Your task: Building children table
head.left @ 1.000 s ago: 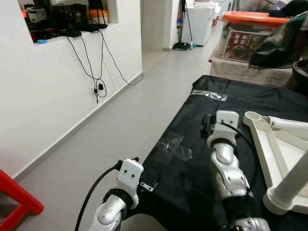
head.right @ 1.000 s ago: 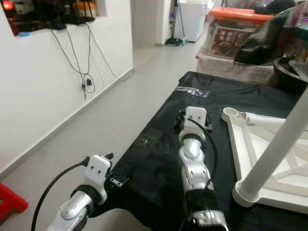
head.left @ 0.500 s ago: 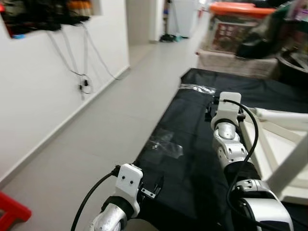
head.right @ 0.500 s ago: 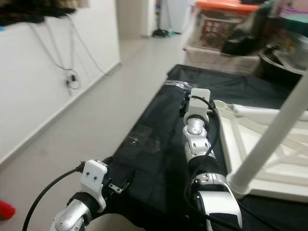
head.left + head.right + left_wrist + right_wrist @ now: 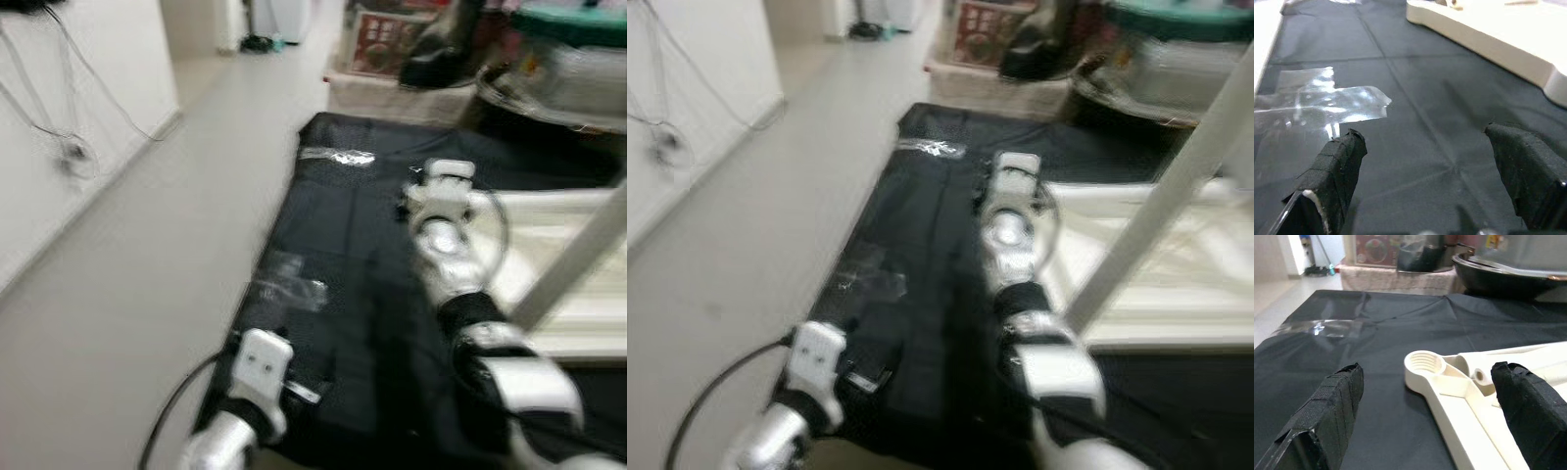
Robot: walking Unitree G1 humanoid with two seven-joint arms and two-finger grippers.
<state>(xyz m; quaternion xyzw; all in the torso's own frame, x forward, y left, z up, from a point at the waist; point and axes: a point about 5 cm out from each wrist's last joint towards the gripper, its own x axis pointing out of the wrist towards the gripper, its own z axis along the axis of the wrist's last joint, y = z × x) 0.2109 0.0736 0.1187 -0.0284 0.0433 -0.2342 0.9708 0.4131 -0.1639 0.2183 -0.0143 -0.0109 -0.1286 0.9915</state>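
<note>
White table frame [image 5: 1449, 382], threaded socket [image 5: 1423, 364] just ahead between right gripper [image 5: 1430, 421] fingers, spread apart; left gripper [image 5: 1435, 181] also agape, farther off.

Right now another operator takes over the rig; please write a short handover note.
Left gripper: open, holding nothing, low over the near edge of the black plastic sheet, close to a patch of clear tape.
Right gripper: open, holding nothing, facing the threaded corner socket of the upturned white plastic table top.
Done: one white leg stands in the frame.
Left: this corner socket has no leg yet.
</note>
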